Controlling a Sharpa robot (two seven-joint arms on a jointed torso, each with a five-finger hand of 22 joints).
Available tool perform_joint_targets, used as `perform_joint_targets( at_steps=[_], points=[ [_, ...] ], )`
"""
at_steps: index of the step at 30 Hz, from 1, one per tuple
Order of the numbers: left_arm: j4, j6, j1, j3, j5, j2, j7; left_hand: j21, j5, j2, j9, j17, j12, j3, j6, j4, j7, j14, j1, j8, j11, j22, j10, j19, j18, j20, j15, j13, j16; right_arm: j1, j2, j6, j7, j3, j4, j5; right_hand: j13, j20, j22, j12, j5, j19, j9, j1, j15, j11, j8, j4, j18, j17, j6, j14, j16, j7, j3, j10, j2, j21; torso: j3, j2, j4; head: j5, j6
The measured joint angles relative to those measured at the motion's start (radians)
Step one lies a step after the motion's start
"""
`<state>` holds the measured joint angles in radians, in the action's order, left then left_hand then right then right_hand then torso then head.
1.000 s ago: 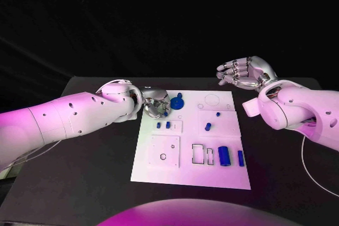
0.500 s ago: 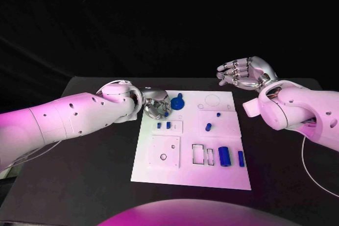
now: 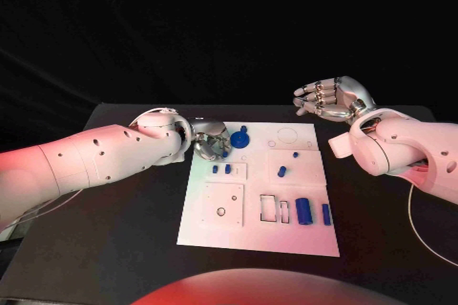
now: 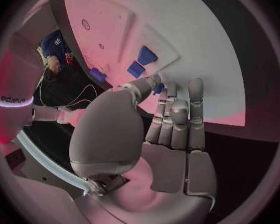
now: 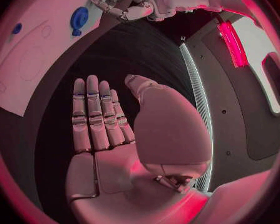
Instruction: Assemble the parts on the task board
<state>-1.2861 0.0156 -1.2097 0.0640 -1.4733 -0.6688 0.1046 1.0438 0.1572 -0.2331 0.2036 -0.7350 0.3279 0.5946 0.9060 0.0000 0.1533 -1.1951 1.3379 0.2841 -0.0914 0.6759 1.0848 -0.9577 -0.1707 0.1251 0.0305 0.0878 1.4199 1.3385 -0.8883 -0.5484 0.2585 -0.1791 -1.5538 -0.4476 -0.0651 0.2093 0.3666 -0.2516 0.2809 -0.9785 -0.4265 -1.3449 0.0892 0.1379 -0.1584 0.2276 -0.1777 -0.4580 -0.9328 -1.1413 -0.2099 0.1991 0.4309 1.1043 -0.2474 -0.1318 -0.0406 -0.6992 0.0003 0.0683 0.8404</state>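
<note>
Left hand (image 3: 209, 141) at upper left corner of white board (image 3: 257, 235), fingers curled, tips beside round blue disc (image 3: 239, 139); actual grip on any piece cannot be told. Right hand (image 3: 329, 98) raised past board's upper right, off table (image 3: 114, 252), fingers loosely bent, holding nothing. Blue pieces (image 3: 304, 210) lie on board, middle and lower right.

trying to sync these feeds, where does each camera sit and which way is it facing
Head view: on the robot's head, looking down at the task board; both arms, left hand, right hand.
Left wrist view: behind the left hand, facing the board.
Right wrist view: behind the right hand, facing the black table.
Shared: round blue part shows in head and right wrist views.
</note>
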Motion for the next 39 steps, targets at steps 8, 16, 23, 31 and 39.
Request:
perform_joint_targets(
  at_steps=[8,16,23,31,39],
  points=[
    [-0.007,-0.004,0.001,-0.002,0.0,-0.007,0.001,-0.012,0.0,-0.004,-0.001,0.032,-0.029,-0.005,0.007,0.0,-0.007,0.025,0.004,-0.006,-0.023,-0.006,-0.056,0.006,0.0,0.006,0.015,0.0,-0.008,0.0,0.0,0.0,0.0,0.0,0.001,-0.001,0.0,0.0,-0.001,0.005,0.0,0.0,0.001,0.0,0.0,0.0,0.0,0.0,0.0,0.001,0.0,0.0,0.0,0.0,0.0,0.0,0.0,0.0,-0.0001,0.0,-0.0001,0.001,-0.001],
    [-0.014,-0.014,0.001,-0.003,0.001,-0.012,0.004,-0.012,0.0,-0.004,-0.002,0.052,-0.03,-0.008,0.015,-0.003,-0.007,0.031,0.004,-0.006,-0.03,-0.007,-0.074,0.005,0.0,0.013,0.02,0.0,-0.008,0.0,0.0,0.0,0.0,0.0,0.004,-0.002,0.0,0.0,-0.001,0.005,0.0,0.0,0.001,0.0,0.0,0.0,0.0,0.0,0.0,0.001,0.0,0.0,0.0,0.0,0.0,0.0,0.0,0.0,0.0,0.0,0.0003,0.001,-0.002],
    [-0.018,-0.025,0.001,-0.003,0.003,-0.017,0.008,-0.015,0.0,-0.004,-0.002,0.062,-0.034,-0.008,0.018,-0.003,-0.011,0.039,0.004,-0.006,-0.034,-0.008,-0.091,0.005,0.0,0.013,0.021,0.0,-0.012,0.0,0.0,0.0,0.0,0.0,0.005,-0.002,0.0,0.0,-0.001,0.005,0.0,0.0,0.001,0.0,0.0,0.0,0.0,0.0,0.0,0.001,0.0,0.0,0.004,0.0,0.0,0.0,0.0,0.0,0.0001,0.0,0.0006,0.002,-0.002],
    [-0.022,-0.033,0.001,-0.003,0.007,-0.019,0.014,-0.015,0.0,-0.004,-0.002,0.073,-0.035,-0.014,0.025,-0.003,-0.011,0.046,0.004,-0.012,-0.037,-0.009,-0.102,0.005,0.0,0.02,0.029,0.002,-0.012,0.0,0.0,0.0,0.0,0.0,0.006,-0.002,0.0,0.0,-0.001,0.005,0.0,0.0,0.001,0.0,0.0,0.0,0.0,0.0,0.0,0.001,0.0,0.0,0.004,0.0,0.0,0.0,0.0,0.0,0.0001,0.0,0.0007,0.002,-0.002],
    [-0.026,-0.035,0.002,-0.004,0.015,-0.019,0.021,-0.015,0.0,-0.004,-0.002,0.095,-0.035,-0.014,0.033,-0.003,-0.011,0.061,0.004,-0.012,-0.037,-0.009,-0.109,0.005,0.0,0.02,0.029,0.004,-0.018,-0.001,0.002,0.0,-0.001,0.0,0.007,-0.002,0.0,0.0,-0.003,0.005,0.0,0.0,0.002,0.0,0.0,0.0,0.0,0.0,0.0,0.001,0.0,0.0,0.004,0.0,0.0,0.0,0.0,0.0,0.0001,0.0,0.0006,0.002,-0.002]
  ],
)
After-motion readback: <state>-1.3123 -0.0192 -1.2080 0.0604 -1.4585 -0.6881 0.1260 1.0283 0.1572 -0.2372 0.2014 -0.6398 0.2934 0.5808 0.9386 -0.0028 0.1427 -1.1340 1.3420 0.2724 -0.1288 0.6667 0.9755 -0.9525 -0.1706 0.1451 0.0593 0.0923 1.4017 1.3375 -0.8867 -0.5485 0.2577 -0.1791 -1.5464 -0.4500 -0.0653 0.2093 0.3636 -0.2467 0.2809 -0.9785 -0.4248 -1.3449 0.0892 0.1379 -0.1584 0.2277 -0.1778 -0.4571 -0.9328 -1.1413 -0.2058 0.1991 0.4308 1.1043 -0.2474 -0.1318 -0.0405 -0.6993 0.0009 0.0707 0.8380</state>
